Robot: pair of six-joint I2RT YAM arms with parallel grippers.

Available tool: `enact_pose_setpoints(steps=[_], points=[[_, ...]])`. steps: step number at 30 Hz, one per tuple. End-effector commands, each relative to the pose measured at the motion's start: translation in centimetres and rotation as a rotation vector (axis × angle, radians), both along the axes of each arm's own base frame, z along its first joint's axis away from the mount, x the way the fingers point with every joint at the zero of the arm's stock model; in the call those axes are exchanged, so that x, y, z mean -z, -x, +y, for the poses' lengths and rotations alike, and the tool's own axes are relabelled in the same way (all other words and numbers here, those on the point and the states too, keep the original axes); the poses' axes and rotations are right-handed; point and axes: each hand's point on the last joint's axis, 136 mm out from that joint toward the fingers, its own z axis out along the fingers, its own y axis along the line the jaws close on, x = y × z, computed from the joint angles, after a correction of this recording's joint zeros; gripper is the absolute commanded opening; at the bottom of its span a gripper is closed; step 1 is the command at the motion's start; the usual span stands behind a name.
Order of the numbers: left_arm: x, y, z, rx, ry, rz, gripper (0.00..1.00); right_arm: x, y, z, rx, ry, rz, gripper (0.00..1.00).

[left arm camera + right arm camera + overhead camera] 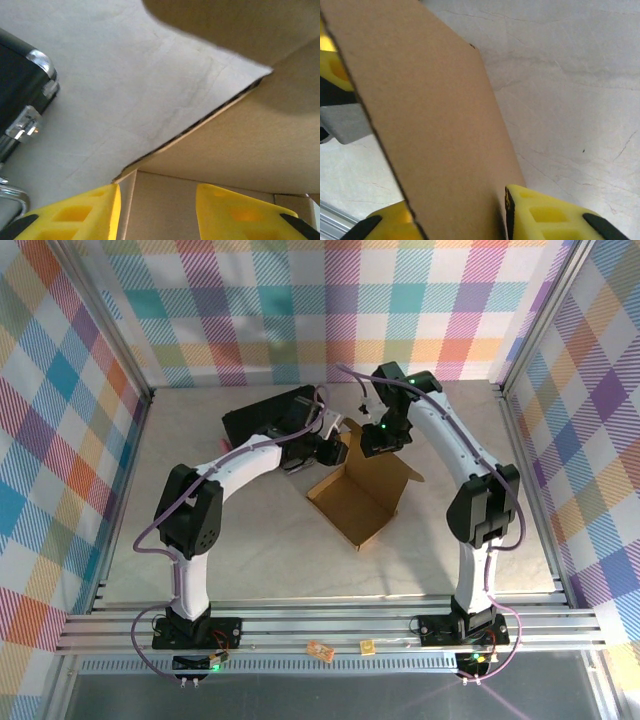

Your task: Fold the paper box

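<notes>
Paper box (358, 502) would fold best if the right gripper (457, 205), jaws clamped on its flap (435, 125), creases inward while the left gripper (157, 210), jaws apart astride a wall (165, 192), steadies.

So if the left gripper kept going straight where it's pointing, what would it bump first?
Probably the paper box: its brown cardboard sits right ahead of the left gripper, showing in the gap between its yellow fingers. How near it is, is hard to tell.

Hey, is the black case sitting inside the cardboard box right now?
No, the case lies outside the box, on the table beyond the box's far-left side.
</notes>
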Motion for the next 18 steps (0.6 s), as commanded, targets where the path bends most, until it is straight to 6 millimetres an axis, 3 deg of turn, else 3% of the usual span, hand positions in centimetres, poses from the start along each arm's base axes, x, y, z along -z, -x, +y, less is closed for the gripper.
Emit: enact_pose_setpoints(steps=[1, 7, 12, 14, 18], points=[[-3.7, 0.6, -1.8, 0.007, 0.164, -0.014, 0.44, -0.4, -0.4, 0.8, -0.014, -0.002, -0.018, 0.24], [-4.5, 1.2, -2.9, -0.018, 0.325, 0.050, 0.43, -0.2, -0.6, 1.5, -0.036, -0.002, -0.029, 0.04], [-4.9, 1.4, -3.2, -0.015, 0.370, 0.072, 0.44, -0.3, -0.7, 1.6, -0.055, -0.003, -0.038, 0.00], [-5.9, 0.6, -2.2, -0.072, 0.371, 0.067, 0.47, -0.3, -0.7, 1.5, -0.062, 0.003, -0.042, 0.00], [-7.9, -2.7, 4.5, -0.364, 0.409, 0.130, 0.61, -0.9, -0.6, 1.4, -0.085, 0.007, -0.068, 0.00]])
